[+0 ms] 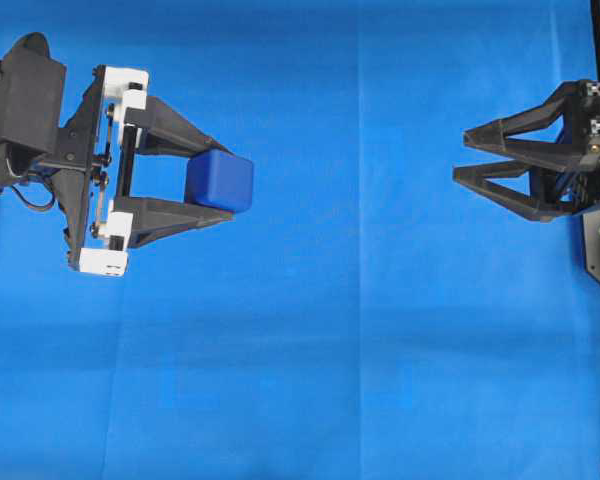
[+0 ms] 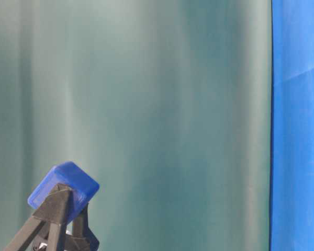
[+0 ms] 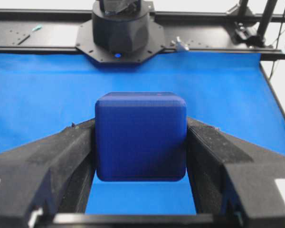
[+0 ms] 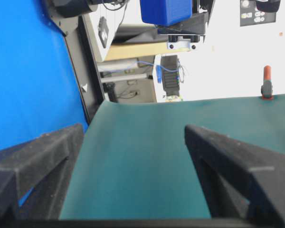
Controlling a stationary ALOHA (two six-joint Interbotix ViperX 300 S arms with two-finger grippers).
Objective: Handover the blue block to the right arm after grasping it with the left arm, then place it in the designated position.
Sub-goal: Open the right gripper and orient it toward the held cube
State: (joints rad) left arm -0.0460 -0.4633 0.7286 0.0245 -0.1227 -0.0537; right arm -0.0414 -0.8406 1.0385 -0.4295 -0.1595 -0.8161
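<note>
The blue block [image 1: 220,180] is a dark-blue cube with rounded edges, clamped between the two black fingers of my left gripper [image 1: 223,181], which has white finger mounts. The left wrist view shows the blue block [image 3: 140,136] pressed by a finger on each side, lifted above the blue cloth. At table level the blue block [image 2: 65,184] sits atop a black fingertip [image 2: 56,205]. My right gripper [image 1: 459,157], all black, stands open at the far right, apart from the block, with nothing between its fingers. From the right wrist, the blue block [image 4: 165,11] appears far ahead at the top.
A bright blue cloth [image 1: 360,340] covers the table. A teal backdrop [image 2: 162,104] hangs behind the scene. The right arm's black base plate [image 3: 118,33] and a frame rail sit at the cloth's far edge in the left wrist view.
</note>
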